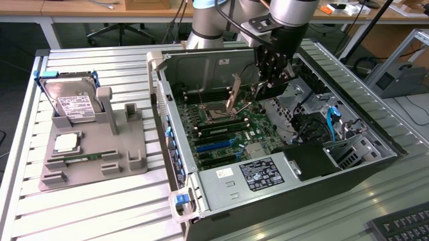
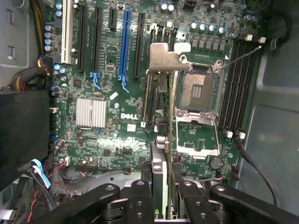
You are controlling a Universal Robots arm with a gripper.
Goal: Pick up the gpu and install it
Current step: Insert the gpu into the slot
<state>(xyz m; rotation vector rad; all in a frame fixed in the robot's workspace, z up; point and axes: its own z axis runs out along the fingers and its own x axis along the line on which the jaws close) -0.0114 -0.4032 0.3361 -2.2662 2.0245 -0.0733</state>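
Exterior view: ribbed metal table (image 1: 100,211) with an open PC case (image 1: 282,150) lying on its side, motherboard (image 1: 221,135) facing up. Toward the exterior view's left a grey fixture (image 1: 94,150) holds a silver hard drive (image 1: 72,103) standing on edge, a CPU (image 1: 66,143) lying flat and a green RAM stick (image 1: 84,159). A keyboard (image 1: 402,227) sits at the table's near corner on the exterior view's right. Room behind: wooden desks (image 1: 80,7), office chair base (image 1: 120,30), cables. The arm (image 1: 292,15) comes down into the case; the gripper (image 1: 272,83) hangs above the board, closed on the gpu (image 1: 266,85), a dark thin card held on edge. From here its long axis looks roughly level, lower edge facing the board, not touching it.

Wrist view: looking straight down at the green Dell motherboard (image 2: 121,116). The gripper (image 2: 161,196) fingers (image 2: 140,196) clamp both faces of the gpu (image 2: 159,154), seen edge-on. The card runs across the view above the board, its metal bracket (image 2: 169,55) at the far end, over the area between the open CPU socket (image 2: 198,91) and the expansion slots (image 2: 126,42). Silver heatsink (image 2: 91,113) and black PSU block (image 2: 23,135) lie off to one side.
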